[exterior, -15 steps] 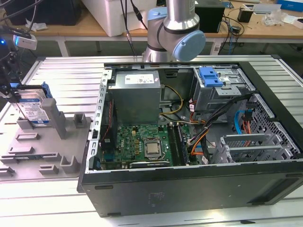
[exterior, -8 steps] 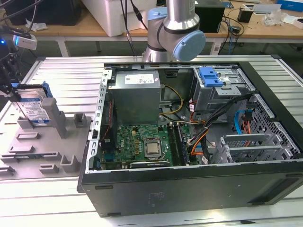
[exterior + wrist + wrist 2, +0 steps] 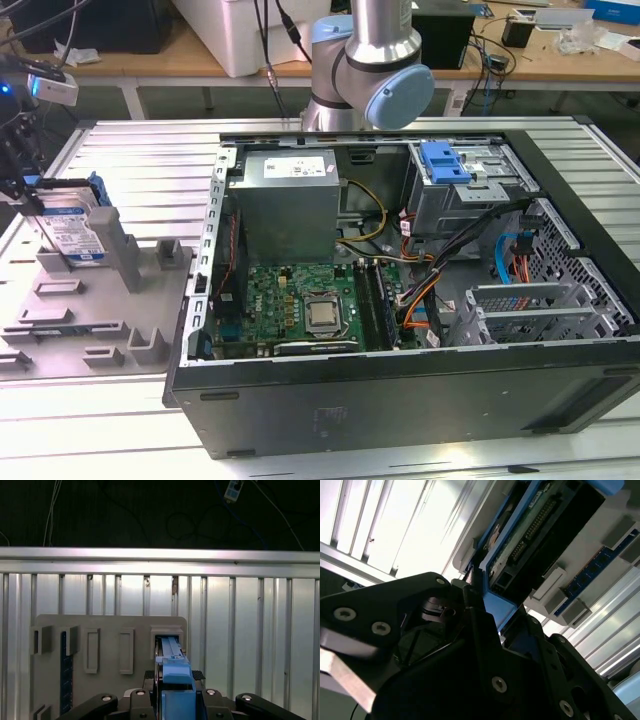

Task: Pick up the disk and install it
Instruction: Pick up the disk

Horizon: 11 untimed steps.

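- the tool (image 3: 175,676) is closed down on the disk (image 3: 170,649): in the first wrist view its black pads (image 3: 198,674) sit tight on both sides of the blue rail, so it's got the thing by its edge
- in the second wrist view the tool's black body covers a good chunk of the disk. What pokes out is blue rail, a strip of green board and a row of connector pins, and the disk's far end is cut off by the frame
- the disk stands on edge at a slot in the grey holder (image 3: 150,290). Its lower edge is hidden, so I can't tell if it's seated in the slot or just clear of it
- in the exterior view the disk is at the far left, label side showing, with a grey post (image 3: 118,250) just beside it. The tool there is a dark shape half cut off by the frame
- a blue strip (image 3: 66,672) stands in another slot of the holder, well apart from the disk, too edge-on to say what it is
- the holder lies on the slatted metal surface (image 3: 140,150), just beside the open case (image 3: 400,405)
- inside the case: a green board (image 3: 300,300), a grey box (image 3: 290,205), and a metal bay with a blue latch (image 3: 445,160) in the far corner, with cables draped across the bay's lower part
- the arm (image 3: 365,50) rises behind the case, its top cut off
- the benches beyond hold clutter too small to make out
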### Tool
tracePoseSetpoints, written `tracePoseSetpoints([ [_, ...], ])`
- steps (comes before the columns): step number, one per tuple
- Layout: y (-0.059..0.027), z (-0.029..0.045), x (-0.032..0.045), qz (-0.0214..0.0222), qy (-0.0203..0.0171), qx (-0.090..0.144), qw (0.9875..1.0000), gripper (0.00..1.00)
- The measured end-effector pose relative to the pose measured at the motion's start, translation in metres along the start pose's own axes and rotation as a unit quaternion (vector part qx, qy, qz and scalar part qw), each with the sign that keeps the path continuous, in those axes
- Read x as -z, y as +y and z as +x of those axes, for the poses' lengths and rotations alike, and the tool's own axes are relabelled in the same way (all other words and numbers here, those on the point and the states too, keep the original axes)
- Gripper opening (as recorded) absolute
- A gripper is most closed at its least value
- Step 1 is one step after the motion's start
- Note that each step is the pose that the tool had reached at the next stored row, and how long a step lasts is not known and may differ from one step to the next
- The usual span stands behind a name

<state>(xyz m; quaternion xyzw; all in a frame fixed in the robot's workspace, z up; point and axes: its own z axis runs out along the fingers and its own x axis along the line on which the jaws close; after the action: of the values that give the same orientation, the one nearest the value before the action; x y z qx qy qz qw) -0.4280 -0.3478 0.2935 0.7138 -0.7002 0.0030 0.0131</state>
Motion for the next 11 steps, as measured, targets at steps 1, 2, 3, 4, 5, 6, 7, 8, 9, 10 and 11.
tracePoseSetpoints([
  [1,0.0001,0.0001,0.0,0.0,0.0,0.0,1.0,0.37],
  [2,0.0002,0.0002,0.0,0.0,0.0,0.0,1.0,0.37],
  [3,0.0002,0.0002,0.0,0.0,0.0,0.0,1.0,0.37],
  [4,0.0003,0.0003,0.0,0.0,0.0,0.0,1.0,0.37],
  [5,0.0003,0.0003,-0.0001,0.0001,0.0,0.0,1.0,0.38],
  [6,0.0004,0.0004,-0.0001,0.0001,0.0,0.0,1.0,0.38],
  [7,0.0004,0.0004,-0.0001,0.0,0.0,0.0,1.0,0.38],
  [8,0.0004,0.0006,-0.0001,0.0,0.0,0.0,1.0,0.45],
  [9,0.0004,0.0007,-0.0001,0.0,0.0,0.0,1.0,0.45],
  [10,0.0005,0.0008,-0.0001,0.0,0.0,0.0,1.0,0.45],
  [11,0.0005,0.001,-0.0001,0.0,0.0,0.0,1.0,0.45],
])
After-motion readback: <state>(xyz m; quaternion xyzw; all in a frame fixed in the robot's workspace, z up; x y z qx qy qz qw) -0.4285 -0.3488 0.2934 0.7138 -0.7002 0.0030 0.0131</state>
